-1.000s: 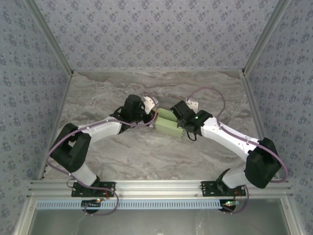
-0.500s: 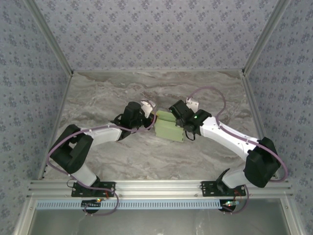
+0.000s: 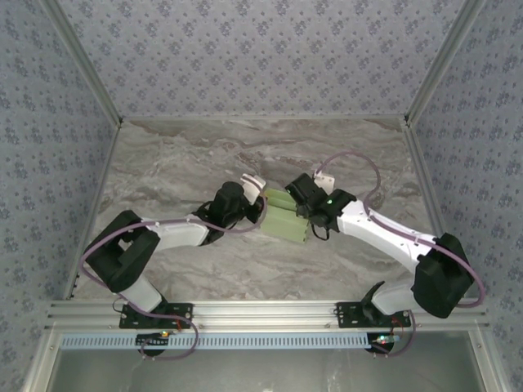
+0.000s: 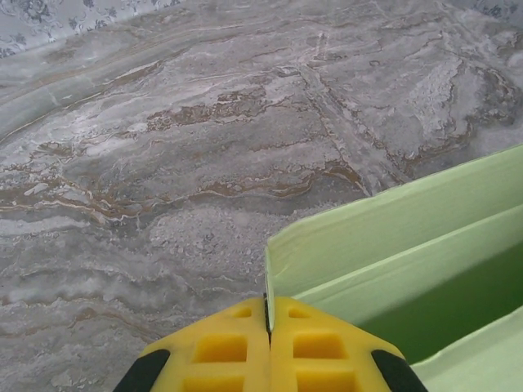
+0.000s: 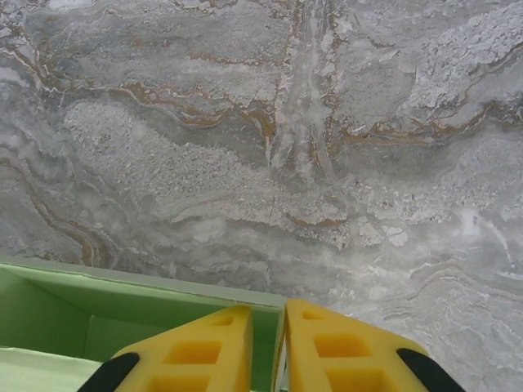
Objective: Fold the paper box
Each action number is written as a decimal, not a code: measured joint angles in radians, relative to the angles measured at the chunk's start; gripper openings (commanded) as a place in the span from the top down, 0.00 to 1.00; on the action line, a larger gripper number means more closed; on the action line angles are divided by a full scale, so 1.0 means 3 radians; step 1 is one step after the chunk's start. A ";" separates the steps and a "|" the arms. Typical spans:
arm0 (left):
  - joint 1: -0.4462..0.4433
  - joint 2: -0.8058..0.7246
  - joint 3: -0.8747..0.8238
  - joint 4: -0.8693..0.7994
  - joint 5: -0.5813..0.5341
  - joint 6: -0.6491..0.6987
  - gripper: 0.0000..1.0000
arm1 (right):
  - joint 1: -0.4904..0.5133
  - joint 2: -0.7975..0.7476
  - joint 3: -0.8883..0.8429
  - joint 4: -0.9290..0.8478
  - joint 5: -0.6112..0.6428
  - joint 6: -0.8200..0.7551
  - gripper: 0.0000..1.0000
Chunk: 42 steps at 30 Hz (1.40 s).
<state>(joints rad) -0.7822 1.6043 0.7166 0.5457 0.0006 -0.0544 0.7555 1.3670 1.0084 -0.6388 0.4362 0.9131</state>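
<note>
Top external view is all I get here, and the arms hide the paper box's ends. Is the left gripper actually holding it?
Observer: Yes. In the left wrist view the left gripper is shut on the paper box, pinching the end edge of a wall.
Operator: And the right gripper?
Observer: The right gripper straddles the paper box's rim with its jaws a little apart; a pinch can't be confirmed.
</note>
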 measured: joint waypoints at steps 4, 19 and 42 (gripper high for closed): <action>-0.0107 0.0000 -0.0025 0.0078 -0.0123 0.0056 1.00 | 0.0015 -0.0140 -0.0070 0.0032 -0.0027 0.0001 0.56; -0.0252 0.0001 -0.0052 0.0141 -0.0231 0.0220 1.00 | -0.0511 -0.1389 -0.0740 0.0846 -0.1186 -0.2200 0.00; -0.0262 0.0001 -0.0052 0.0140 -0.0254 0.0291 1.00 | -0.0762 -0.0219 -0.0224 0.0238 -0.2815 -0.4978 0.00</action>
<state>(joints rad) -0.8608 1.6047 0.7010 0.5877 -0.0757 0.0330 0.5270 1.3014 0.9413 -0.5674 -0.4084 -0.5804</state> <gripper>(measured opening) 0.036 0.999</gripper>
